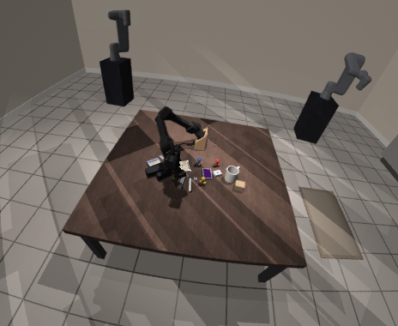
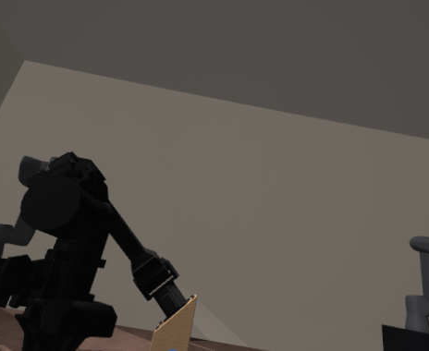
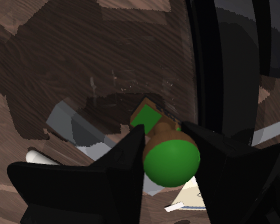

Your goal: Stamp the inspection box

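Stamp [image 3: 168, 156] held in the gripper [image 3: 165, 163] above the table [image 1: 222, 223].
The fingers are partly closed, clamped on the green-knobbed stamp, its green base pointing down at dark wood. In the top view the arm [image 1: 167, 129] folds low over the clutter near the card [image 1: 184, 165]; the purple pad [image 1: 207, 172] lies to its right, beside a mug [image 1: 232, 173].
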